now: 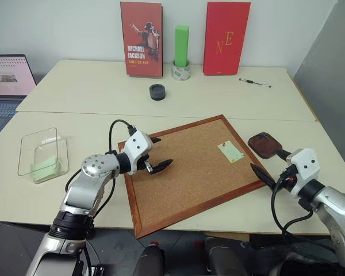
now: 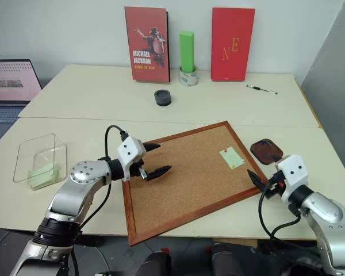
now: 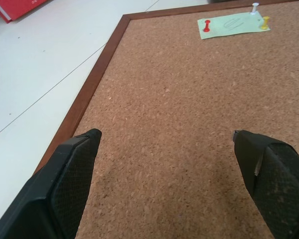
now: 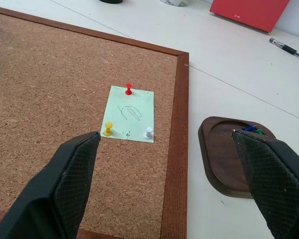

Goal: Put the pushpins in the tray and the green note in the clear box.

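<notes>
The green note [image 4: 131,114] lies pinned to the corkboard [image 1: 184,172] near its right edge by three pushpins [image 4: 128,88], red, yellow and white, with the tray [image 4: 224,157] just beyond the frame on the bench [image 1: 75,92]. The right claw [image 4: 172,189] is the nearer, the note straight ahead of its spread, empty fingers. The left claw [image 1: 158,154] hovers wide open over the board's left side. The clear box [image 1: 43,152] sits well off to the left.
</notes>
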